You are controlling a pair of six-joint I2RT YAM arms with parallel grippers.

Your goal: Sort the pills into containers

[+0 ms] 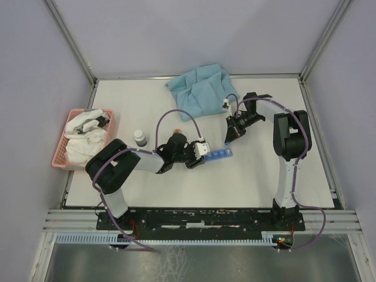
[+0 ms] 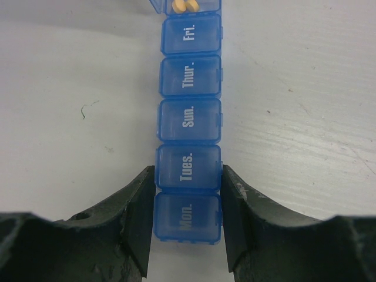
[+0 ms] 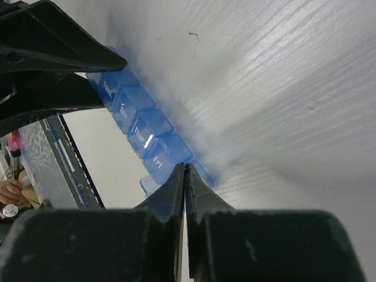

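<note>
**Pill organiser clamped at one end, second pincer closed at the other**

A white worktop (image 1: 258,182) is shown. A crumpled blue cloth (image 1: 200,91) lies at its far edge, a pink basket (image 1: 57,154) of white cloths (image 1: 82,141) at the left, and a small bottle (image 1: 140,138) beside the left arm. Near the centre lies the blue pill organiser (image 2: 189,120). Its "Mon." and "Tues." end is gripped on both sides by the left pincer (image 2: 188,194). The right pincer (image 3: 184,176) is closed tip to tip at the opposite end, just past the "Fri." lid. Nothing can be seen held between its tips. Orange pills (image 2: 185,6) lie in the open end compartment.

Risk, as judged: the strip is held at one end only, so a push from the closed right tips on the raised lid or the rim could swing it. The orange pills could then be tipped out onto the worktop. A pill dropped from the tips could also land on a shut lid.

Counted: two arms, two pincers, one cloth, one basket, one bottle and one organiser. Six compartments are seen, five of them shut and one open. At least two pills are visible, partly cut off by the frame edge.
</note>
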